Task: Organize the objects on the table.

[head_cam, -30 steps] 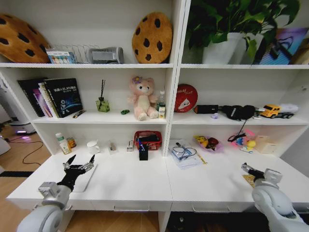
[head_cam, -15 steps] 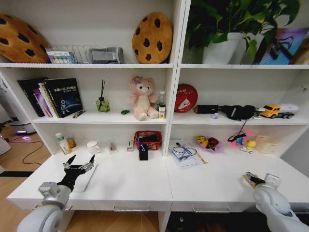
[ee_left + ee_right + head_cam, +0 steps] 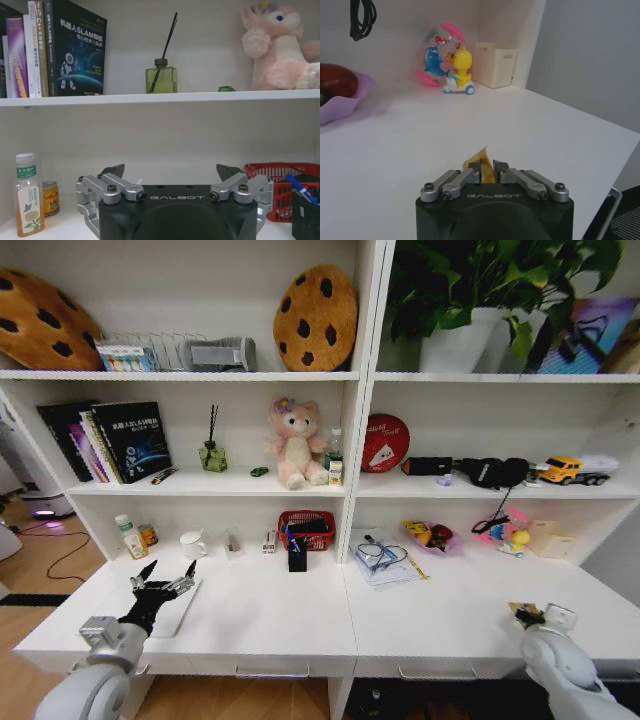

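Yellow wedge-shaped piece (image 3: 481, 165) now pinched in lowered right gripper (image 3: 487, 166); left gripper (image 3: 160, 576) unmoved, spread.

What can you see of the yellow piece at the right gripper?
The yellow piece is small, flat and wedge-shaped, amber-yellow, tapering to a point away from the right gripper. It looks thin, like card or plastic. The gripper's fingers are closed on its near end, hiding that part. It sits low over the white table near the front right edge; whether it is touching or lifted is unclear.
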